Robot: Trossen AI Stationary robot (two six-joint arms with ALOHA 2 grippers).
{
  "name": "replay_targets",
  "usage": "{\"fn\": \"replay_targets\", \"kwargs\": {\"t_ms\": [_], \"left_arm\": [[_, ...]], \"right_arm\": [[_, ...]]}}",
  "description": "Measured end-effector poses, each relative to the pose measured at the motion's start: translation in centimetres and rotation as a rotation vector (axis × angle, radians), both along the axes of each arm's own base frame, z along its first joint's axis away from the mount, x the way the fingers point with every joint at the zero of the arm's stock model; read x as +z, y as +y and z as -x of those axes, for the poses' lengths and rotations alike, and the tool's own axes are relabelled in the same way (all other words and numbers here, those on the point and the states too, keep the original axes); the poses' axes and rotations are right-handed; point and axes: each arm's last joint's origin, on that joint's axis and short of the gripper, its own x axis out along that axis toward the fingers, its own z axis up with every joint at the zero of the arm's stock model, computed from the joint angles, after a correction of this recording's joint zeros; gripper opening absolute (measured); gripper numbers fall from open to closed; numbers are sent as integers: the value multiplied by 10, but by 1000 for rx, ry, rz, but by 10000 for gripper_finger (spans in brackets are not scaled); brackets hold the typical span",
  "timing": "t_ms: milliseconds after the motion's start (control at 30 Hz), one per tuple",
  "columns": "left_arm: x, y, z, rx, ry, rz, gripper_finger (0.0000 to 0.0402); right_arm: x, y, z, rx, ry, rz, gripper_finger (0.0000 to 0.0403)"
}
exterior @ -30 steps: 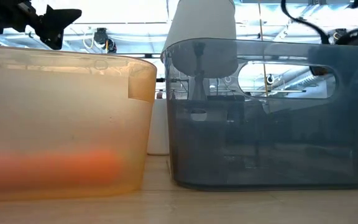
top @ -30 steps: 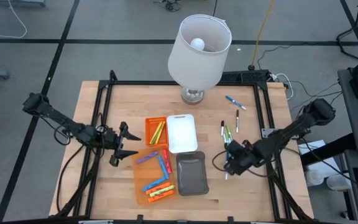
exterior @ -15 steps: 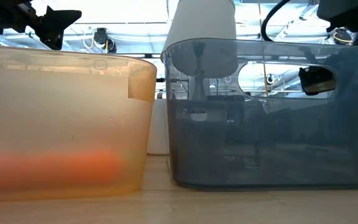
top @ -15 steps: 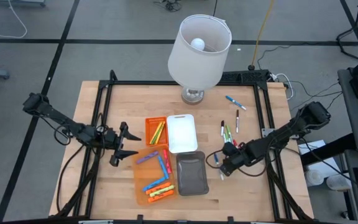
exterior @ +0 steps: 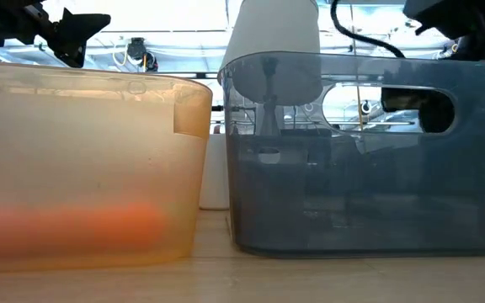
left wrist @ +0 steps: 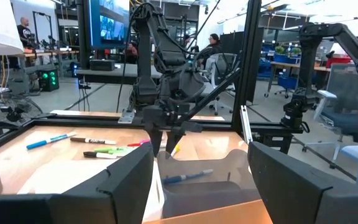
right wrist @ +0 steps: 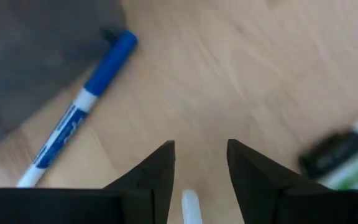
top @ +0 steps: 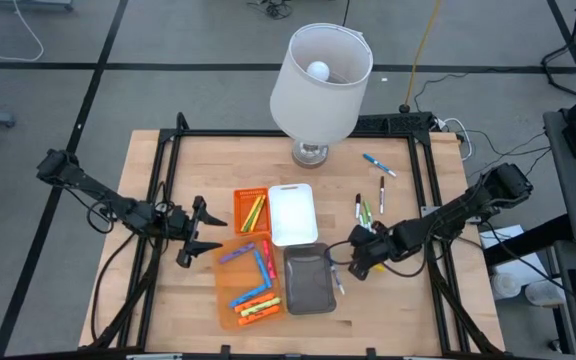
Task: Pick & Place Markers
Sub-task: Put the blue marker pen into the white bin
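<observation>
A: Lying on the table (top: 183, 170) just beside the grey tray (top: 308, 278), not inside: one blue marker (top: 336, 280). See it?

B: Yes. Close by, the right gripper (top: 353, 262), fingers near together, holding nothing, above what looks like the end of a white marker (right wrist: 190, 205).

A: What could go wrong?

B: Could pick up a marker but let go too soon and miss the tray. Could also bump the blue marker and roll it off somewhere.

A: And the left gripper (top: 193, 232)?

B: Hanging beside the orange trays, fingers wide, holding nothing.

A: Counting now?

B: Four trays: a small orange tray (top: 237, 212), a big orange tray (top: 230, 275), a white tray (top: 292, 215), the grey one. One lamp (top: 321, 75). Two arms. More loose markers (top: 368, 212) near the right arm, more in both orange trays. Too bunched up to count well.
</observation>
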Motion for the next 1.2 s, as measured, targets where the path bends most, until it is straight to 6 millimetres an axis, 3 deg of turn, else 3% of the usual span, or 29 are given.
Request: {"fn": "replay_targets", "kwargs": {"t_ms": [233,467,600,867,1200], "left_arm": [[0,0,0,0,0,0,267],[0,0,0,0,3,-2,267],[-1,0,0,0,6,-3,267],[-1,0,0,0,8,1,267],[-1,0,0,0,8,0,267]], "right_arm": [[13,24,-23,184,-293,-90,132],[14,50,-26,294,-208,-63,98],[6,60,-25,259,-211,-69,83],[-17,65,-29,249,-136,-80,80],[-4,65,-32,246,-198,-117,79]]}}
